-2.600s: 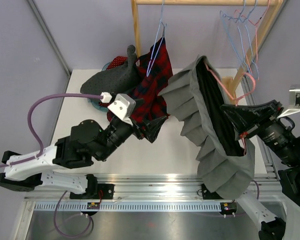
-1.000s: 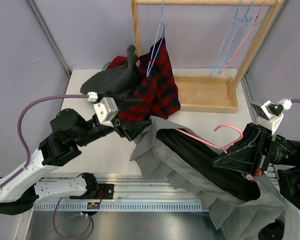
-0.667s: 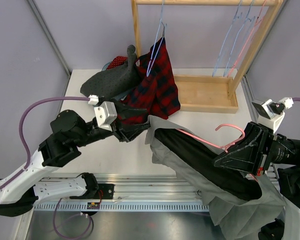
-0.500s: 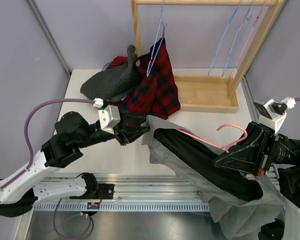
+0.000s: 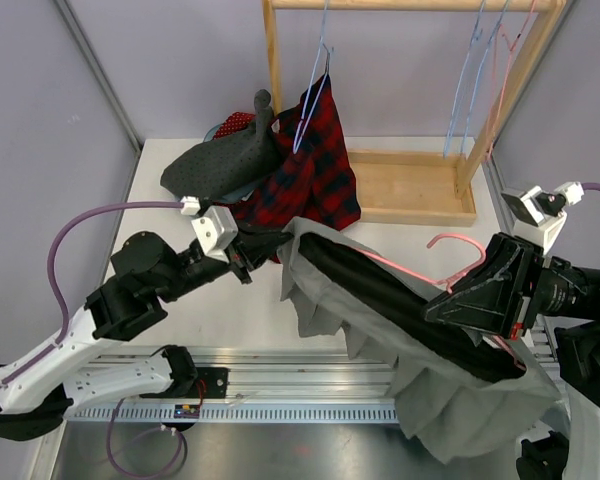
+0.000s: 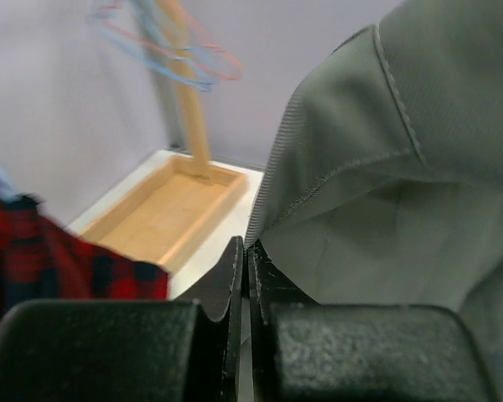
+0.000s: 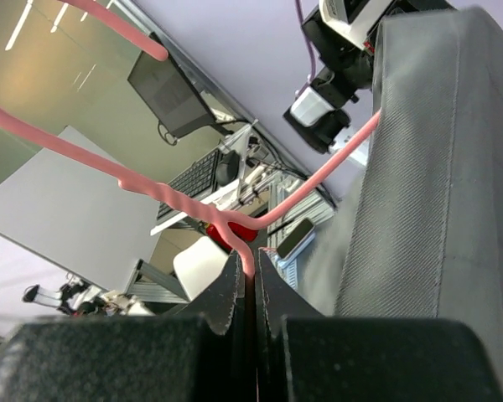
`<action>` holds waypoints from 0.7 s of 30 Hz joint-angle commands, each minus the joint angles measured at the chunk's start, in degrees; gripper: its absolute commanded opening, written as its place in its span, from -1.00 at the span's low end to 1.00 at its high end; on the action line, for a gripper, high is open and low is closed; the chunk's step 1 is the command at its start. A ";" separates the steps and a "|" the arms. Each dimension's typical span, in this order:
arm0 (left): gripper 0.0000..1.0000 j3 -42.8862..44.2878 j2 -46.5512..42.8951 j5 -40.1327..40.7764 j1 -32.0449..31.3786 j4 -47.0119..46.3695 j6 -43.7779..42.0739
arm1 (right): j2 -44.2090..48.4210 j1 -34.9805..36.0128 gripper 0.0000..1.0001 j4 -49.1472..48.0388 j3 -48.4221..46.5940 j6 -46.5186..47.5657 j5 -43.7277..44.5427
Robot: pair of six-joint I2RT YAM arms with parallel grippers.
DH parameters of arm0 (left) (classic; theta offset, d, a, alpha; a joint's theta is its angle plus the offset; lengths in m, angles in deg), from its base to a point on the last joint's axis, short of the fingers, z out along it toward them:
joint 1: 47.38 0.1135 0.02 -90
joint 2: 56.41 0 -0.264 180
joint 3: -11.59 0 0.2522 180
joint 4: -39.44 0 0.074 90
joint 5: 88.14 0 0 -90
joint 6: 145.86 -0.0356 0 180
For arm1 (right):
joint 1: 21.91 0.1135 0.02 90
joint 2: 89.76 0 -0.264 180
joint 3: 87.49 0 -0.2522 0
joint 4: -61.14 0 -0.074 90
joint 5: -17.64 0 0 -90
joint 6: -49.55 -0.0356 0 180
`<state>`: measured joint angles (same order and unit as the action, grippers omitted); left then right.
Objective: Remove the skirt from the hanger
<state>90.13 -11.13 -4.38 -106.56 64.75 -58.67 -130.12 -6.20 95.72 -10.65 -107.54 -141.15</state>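
Observation:
A grey pleated skirt (image 5: 450, 400) with a dark lining hangs on a pink hanger (image 5: 458, 242), stretched high over the table between both arms. My left gripper (image 5: 280, 245) is shut on the edge of the skirt's waistband, which fills the right of the left wrist view as grey cloth (image 6: 386, 184) pinched at the fingertips (image 6: 246, 251). My right gripper (image 5: 435, 303) is shut on one arm of the pink hanger, just beside where its two arms branch. The skirt (image 7: 427, 167) drapes along the right of that view. The skirt's pleats hang down over the table's near edge.
A wooden rack with a tray base (image 5: 420, 185) stands at the back. A red plaid garment (image 5: 315, 170) hangs from it on a blue hanger. A dark dotted garment (image 5: 225, 160) lies at the back left. Spare hangers (image 5: 480, 60) swing at the rack's right end.
My left gripper has closed on the skirt's waistband edge. The skirt is now taut between the arms. The right arm moved and turned the hanger.

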 commanded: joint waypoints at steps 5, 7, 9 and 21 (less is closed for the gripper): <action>-1.00 9.56 5.25 12.06 23.72 4.53 -0.29 | 2.74 0.29 -1.00 -1.66 1.51 2.67 -1.26; -1.00 11.68 7.36 6.60 31.62 4.88 1.74 | 3.27 0.38 -1.00 -1.57 2.48 2.75 -1.25; -1.00 13.70 10.79 1.94 34.99 4.89 4.46 | 3.36 0.38 -1.00 -1.48 2.05 2.84 -1.17; -1.00 23.73 22.57 -4.91 64.43 5.59 15.28 | 3.18 1.08 -1.00 2.13 -0.07 5.92 -2.22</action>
<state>112.03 11.36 -13.74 -49.43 70.98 -47.87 -129.88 -5.90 101.23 -7.48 -99.65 -137.41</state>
